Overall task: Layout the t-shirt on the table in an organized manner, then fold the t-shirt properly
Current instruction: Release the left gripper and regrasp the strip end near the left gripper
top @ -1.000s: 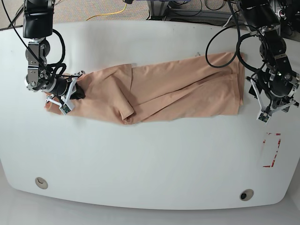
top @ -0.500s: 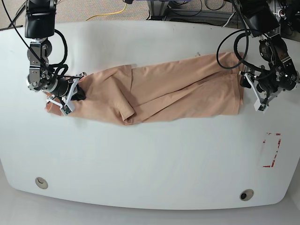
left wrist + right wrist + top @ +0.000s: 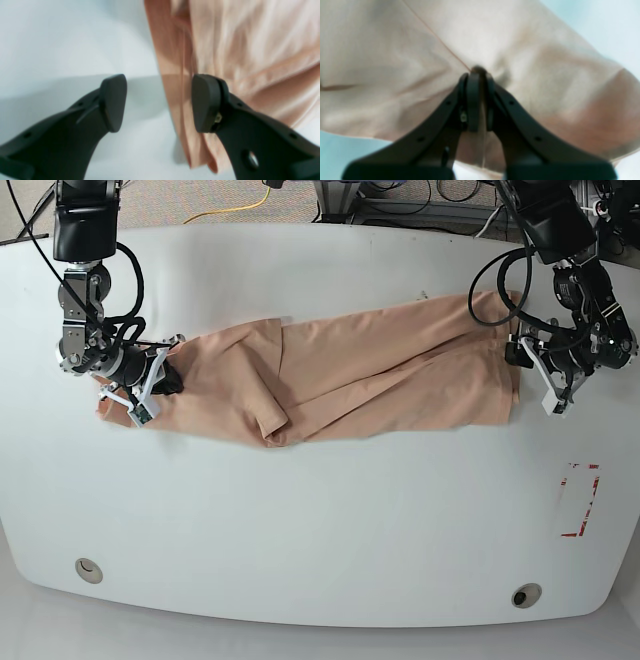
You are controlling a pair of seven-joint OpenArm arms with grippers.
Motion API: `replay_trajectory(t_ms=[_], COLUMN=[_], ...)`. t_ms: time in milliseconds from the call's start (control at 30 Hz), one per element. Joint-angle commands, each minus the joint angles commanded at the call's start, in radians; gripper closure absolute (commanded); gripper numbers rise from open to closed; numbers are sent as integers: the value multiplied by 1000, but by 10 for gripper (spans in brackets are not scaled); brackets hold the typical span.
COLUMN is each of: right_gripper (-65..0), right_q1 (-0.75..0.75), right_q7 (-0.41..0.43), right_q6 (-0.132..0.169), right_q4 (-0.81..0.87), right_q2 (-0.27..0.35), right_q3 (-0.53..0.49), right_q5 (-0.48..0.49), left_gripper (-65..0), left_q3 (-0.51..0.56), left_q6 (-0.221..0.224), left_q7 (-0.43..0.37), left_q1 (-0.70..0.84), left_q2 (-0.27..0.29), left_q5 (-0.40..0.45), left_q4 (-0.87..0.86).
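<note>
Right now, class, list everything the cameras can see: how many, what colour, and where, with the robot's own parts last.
table: one, white, under the shirt
shirt: one, peach-pink, long folded strip across the far half of the table
holes: two, grey-rimmed, near corners of the table
tape: one broken outline, red, on the base view's right side of the table
cable: one, yellow, beyond the table's far edge
cables: several, black, around both arms and past the far edge
arms: two, black and grey, one at each end of the shirt
left claw: one, black, open at the shirt's edge
right claw: one, black, closed on the shirt
</note>
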Motion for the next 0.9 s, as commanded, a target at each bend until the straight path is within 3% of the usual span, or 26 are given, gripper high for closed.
replay_trajectory(t_ms=[367,500,567,633,700,900], right_gripper=[-41,-41,-41,-41,-41,-41], right_q1=[0,0,0,0,0,0], right_q7=[0,0,0,0,0,0], right_q6=[0,0,0,0,0,0], right_q4=[0,0,0,0,0,-2], right_q2=[0,0,0,0,0,-2], right_q3=[0,0,0,0,0,0], right_q5=[-2,2,3,3,3,3], left_gripper=[-386,-371,-315,-162,-57,-56], left_q3=[83,86,84,80,78,71], left_q6=[0,0,0,0,0,0], left_q7=[37,35,34,34,34,38], left_q1=[38,55,54,52,52,52], left_q2=[74,75,75,75,75,71], left_q5=[0,0,2,2,2,2], left_q4=[114,138,137,132,137,219])
